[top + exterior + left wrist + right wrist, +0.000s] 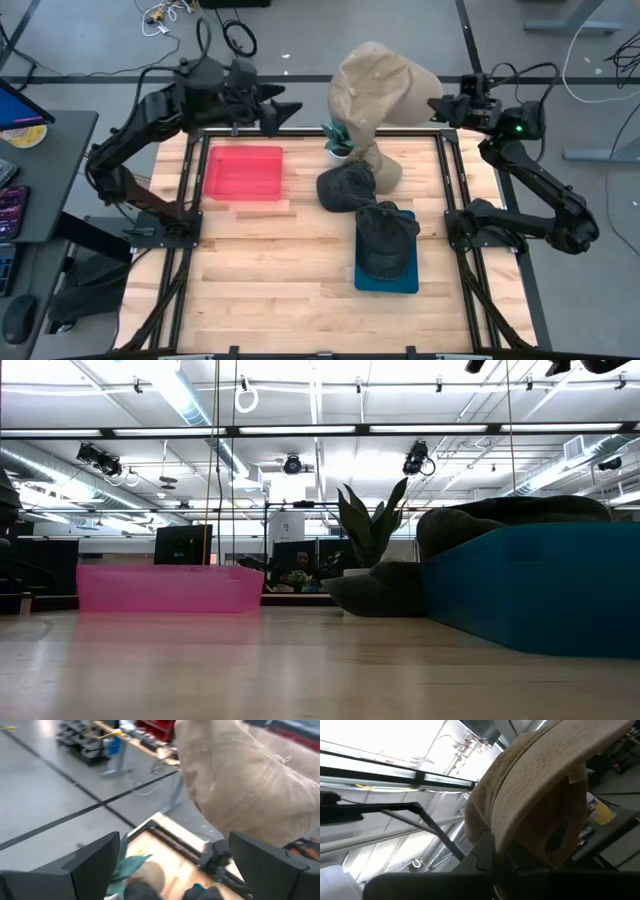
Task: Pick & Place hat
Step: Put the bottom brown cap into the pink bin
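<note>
A tan hat (pixel 380 88) is held high above the table's far edge by my right gripper (pixel 438 108), which is shut on it. The hat takes up much of the right wrist view (pixel 535 780). My left gripper (pixel 288 108) is open and empty, level with the hat on its left. In the left wrist view the gripper (pixel 172 870) faces the hat (pixel 245 785) without touching it. A dark hat (pixel 345 187) lies on the table. Another dark hat (pixel 385 240) lies in a blue tray (pixel 405 283). No gripper shows in the low view. My right gripper pinches the tan hat by its edge (pixel 492 827) on the side toward the table's right. The fingers come level from the right. The hat is lifted clear of the table, and its body bulges away from the fingers toward my left gripper.
A pink tray (pixel 243 172) stands at the far left of the table. A small potted plant (pixel 340 140) stands under the raised hat. A tan piece (pixel 385 168) shows beside the plant; whether it belongs to the held hat I cannot tell. Bare wood shows along the near edge.
</note>
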`<move>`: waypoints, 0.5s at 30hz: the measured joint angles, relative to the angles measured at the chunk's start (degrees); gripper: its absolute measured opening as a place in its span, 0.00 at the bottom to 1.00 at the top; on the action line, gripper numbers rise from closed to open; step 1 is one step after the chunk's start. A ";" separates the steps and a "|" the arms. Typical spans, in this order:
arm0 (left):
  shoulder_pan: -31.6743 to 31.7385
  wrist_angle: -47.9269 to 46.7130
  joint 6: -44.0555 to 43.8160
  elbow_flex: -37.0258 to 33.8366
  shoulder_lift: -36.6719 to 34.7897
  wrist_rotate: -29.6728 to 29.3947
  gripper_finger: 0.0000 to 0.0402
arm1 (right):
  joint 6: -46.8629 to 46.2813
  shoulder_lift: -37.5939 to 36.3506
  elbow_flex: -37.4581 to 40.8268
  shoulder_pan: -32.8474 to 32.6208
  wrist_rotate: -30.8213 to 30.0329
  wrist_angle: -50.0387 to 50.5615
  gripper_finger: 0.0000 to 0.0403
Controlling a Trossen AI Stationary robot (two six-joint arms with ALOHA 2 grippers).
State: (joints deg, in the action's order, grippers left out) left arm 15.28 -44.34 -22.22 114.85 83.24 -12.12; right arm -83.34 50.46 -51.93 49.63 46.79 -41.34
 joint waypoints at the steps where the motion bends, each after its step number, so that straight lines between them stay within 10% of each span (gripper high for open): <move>1: -0.62 -1.55 -0.77 0.00 0.06 -1.39 0.94 | 0.81 0.31 -0.33 -0.55 -0.44 0.82 0.01; 15: -5.64 -10.23 -11.57 0.00 -3.62 -9.45 0.94 | 23.15 9.10 -9.50 -10.13 -1.37 23.58 0.01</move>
State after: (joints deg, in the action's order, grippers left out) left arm 9.63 -54.56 -33.79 114.85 79.61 -21.57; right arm -60.19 59.56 -61.43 39.50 45.41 -17.76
